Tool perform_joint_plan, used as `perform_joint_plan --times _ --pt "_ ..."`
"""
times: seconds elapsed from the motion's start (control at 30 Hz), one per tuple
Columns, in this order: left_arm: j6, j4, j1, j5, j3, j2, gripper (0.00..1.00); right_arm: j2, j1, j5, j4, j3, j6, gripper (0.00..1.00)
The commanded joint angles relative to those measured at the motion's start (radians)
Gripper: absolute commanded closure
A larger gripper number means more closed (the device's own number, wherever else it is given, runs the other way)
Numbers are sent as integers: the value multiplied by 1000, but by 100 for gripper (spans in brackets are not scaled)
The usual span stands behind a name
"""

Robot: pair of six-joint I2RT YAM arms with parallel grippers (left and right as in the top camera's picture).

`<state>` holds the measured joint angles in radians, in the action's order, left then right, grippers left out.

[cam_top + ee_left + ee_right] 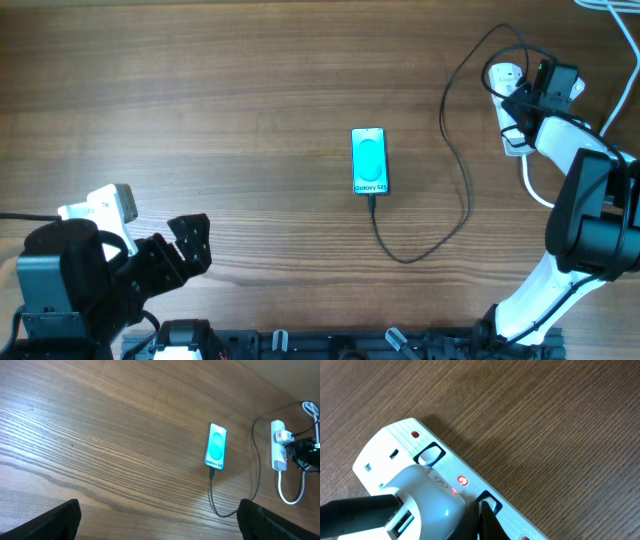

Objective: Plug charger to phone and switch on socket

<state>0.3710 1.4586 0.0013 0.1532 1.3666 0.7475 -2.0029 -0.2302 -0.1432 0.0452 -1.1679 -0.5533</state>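
overhead, right tool [522, 100] over socket's [514, 146] white plug [427, 495], charger [466, 190] looping to phone [368, 160]

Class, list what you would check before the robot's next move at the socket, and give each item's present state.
1. Charger in phone: ok, the cable meets its lower edge.
2. Plug seated in socket: ok.
3. Right gripper over the socket: ok, a finger sits by a switch.
4. Switch on: cannot tell; a red light glows beside the plug.
5. Left gripper clear of the phone: ok, open and far off.
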Motion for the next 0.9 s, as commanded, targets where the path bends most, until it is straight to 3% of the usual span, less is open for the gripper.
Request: perform_joint_plan --times 0.0,0.13,0.37,0.6,0.77,0.87 --pt "-13 5 0 -17 -4 -1 0 -58 62 167 62 9 16 95" --pt "-13 5 0 -17 -4 -1 0 -37 62 142 134 9 30 96" --pt "-13 5 0 -18 -4 -1 0 164 62 -138 337 9 -52 96" --pt "-15 5 0 -48 -4 -2 0 428 62 -152 480 9 -51 96" --pt "-101 -13 0 -46 -4 -35 0 643 63 -144 576 9 -52 96" --pt "-146 -32 0 -42 -4 -140 0 782 64 -101 623 9 -51 95"
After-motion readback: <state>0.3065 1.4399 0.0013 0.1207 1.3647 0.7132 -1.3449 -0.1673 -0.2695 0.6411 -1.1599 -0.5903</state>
